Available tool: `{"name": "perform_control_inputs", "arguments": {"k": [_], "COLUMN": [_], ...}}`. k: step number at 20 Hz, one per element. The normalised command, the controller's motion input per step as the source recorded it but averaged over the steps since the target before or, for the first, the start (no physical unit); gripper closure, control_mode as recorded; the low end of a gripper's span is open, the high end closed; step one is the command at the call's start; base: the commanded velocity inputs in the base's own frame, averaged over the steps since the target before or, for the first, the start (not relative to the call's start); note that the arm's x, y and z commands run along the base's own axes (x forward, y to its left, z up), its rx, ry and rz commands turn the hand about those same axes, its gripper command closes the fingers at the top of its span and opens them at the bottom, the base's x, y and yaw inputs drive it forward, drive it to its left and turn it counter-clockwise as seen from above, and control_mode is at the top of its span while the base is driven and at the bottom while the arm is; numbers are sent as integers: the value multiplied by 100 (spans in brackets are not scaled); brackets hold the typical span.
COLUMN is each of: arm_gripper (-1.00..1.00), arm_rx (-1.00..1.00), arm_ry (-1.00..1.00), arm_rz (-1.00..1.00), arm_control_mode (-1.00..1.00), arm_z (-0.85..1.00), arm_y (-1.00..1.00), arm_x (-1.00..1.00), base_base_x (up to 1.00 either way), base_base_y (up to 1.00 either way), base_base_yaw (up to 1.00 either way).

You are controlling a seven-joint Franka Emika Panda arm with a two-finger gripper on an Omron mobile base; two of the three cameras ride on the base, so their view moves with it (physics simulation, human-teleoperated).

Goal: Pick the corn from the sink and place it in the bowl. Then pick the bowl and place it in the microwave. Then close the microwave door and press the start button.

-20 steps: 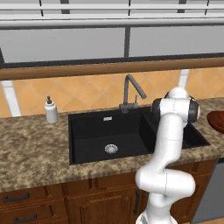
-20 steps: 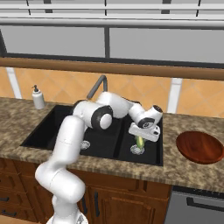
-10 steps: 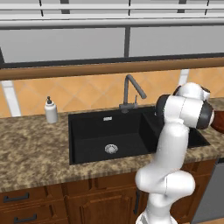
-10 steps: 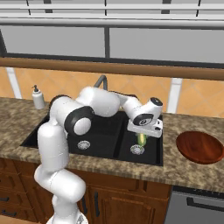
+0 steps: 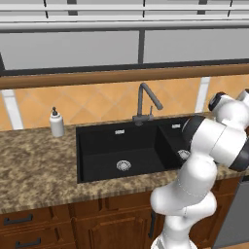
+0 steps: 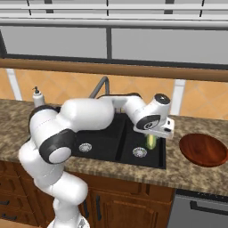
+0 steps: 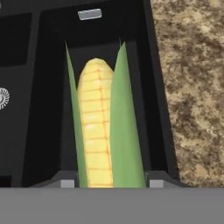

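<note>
left base view
sink (image 5: pixel 121 146): black double basin set in the speckled granite counter (image 5: pixel 34 160), a round silver drain in the wide left basin.
faucet (image 5: pixel 144 102): dark grey gooseneck at the far rim, between the two basins.
soap bottle (image 5: pixel 57 122): pale, standing on the counter to the left of the sink, near the tiled wall.
arm (image 5: pixel 204 160): white, rising at the near right and covering much of the right basin.

right base view
gripper (image 6: pixel 152 141): pointing down over the right basin, close to its right rim, hanging to the right of the drain.
corn (image 6: pixel 152 141): yellow-green, upright below the hand, lifted clear of the basin floor.
grip: the jaws stand partly closed with the corn between them.
bowl (image 6: pixel 203 149): wide, reddish-brown, glossy, sitting on the counter to the right of the sink, well apart from the corn.
soap bottle, this side: at the far left by the wall.

hand view
corn, close up: yellow kernels with a green husk leaf on each side, running lengthwise up the middle from between the two finger tips (image 7: pixel 67 183).
behind the corn: the black right basin, its rim, and speckled counter along the right.
drain (image 7: pixel 3 98): a silver ring at the left edge.
</note>
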Motion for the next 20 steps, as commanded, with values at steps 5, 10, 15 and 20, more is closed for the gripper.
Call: {"name": "perform_control_inputs", "arguments": {"k": [5,10,15,20], "arm_gripper": [100,100,100,100], "arm_rx": [-2,0,0,1], "arm_ry": [0,0,0,5], "arm_rz": [-15,-17,-13,-7], "arm_control_mode": [-100,-100,-100,-100], "arm_z": [35,10,5,1], "arm_y": [-51,-62,-64,-68], "arm_x": [-53,-24,-2,3], "base_base_x": [0,0,0,0], "base_base_y": [0,0,0,0], "base_base_yaw": [0,0,0,0]}}
